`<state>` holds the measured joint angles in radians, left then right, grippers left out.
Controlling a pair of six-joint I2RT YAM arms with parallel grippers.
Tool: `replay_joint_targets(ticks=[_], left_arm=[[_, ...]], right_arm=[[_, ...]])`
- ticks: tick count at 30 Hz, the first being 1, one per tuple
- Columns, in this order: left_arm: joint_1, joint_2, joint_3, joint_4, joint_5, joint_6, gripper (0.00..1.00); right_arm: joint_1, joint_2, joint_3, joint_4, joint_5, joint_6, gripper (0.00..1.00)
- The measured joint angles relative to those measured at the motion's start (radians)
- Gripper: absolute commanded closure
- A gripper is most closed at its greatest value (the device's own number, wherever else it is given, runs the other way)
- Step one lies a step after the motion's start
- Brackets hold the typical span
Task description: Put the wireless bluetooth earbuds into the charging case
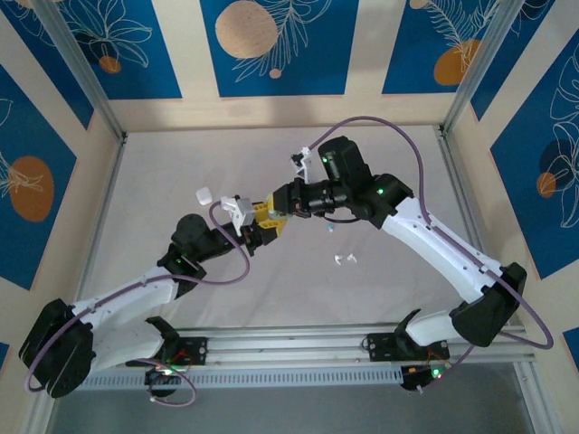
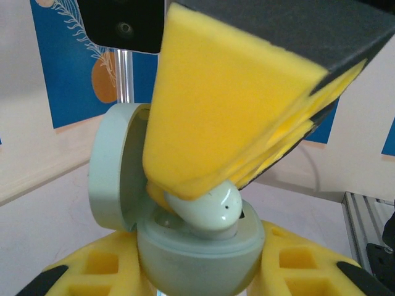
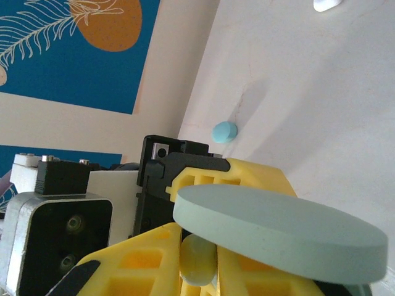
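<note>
From above, the two arms meet over the middle of the table (image 1: 145, 172); the left gripper (image 1: 258, 235) and right gripper (image 1: 274, 215) are nose to nose; tiny loose earbuds (image 1: 344, 260) lie well to their right, and a white lump (image 1: 204, 194), too small to identify, sits to their left

In the left wrist view, the left gripper's yellow fingers (image 2: 80, 256) are clamped on the pale green charging case (image 2: 200, 262), its lid (image 2: 114, 166) swung open and upright; the right gripper reaches in from above, pinched shut on a pale earbud (image 2: 207, 209) that leans tilted in the case's mouth; I judge it not yet seated

In the right wrist view, that earbud sits between the right gripper's own fingers, under the lid's flat disc; a small teal piece (image 3: 224, 131) lies on the table beyond; so one bud is nearly in and the loose ones remain; the open lid, just beside the fingers, crowds the push
</note>
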<state>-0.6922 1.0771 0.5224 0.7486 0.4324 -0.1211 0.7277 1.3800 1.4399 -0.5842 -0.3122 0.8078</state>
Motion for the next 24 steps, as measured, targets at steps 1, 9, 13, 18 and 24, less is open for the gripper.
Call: replay_joint_targets(ticks=[1,9,13,18,24], left_arm=[[0.0,0.0,0.0,0.0,0.0,0.0,0.71],[-0.002,0.0,0.0,0.012,-0.008,0.0,0.71],[-0.004,0.0,0.0,0.018,-0.008,0.0,0.71],[-0.004,0.0,0.0,0.019,-0.008,0.0,0.71],[-0.004,0.0,0.0,0.018,-0.007,0.0,0.71]], right_arm=[[0.002,0.0,0.001,-0.005,0.003,-0.003,0.82],[0.01,0.0,0.029,-0.051,0.037,-0.023,0.81],[0.013,0.0,0.036,-0.061,0.049,-0.023,0.8],[0.013,0.0,0.047,-0.079,0.055,-0.031,0.74],[0.019,0.0,0.058,-0.104,0.074,-0.034,0.73]])
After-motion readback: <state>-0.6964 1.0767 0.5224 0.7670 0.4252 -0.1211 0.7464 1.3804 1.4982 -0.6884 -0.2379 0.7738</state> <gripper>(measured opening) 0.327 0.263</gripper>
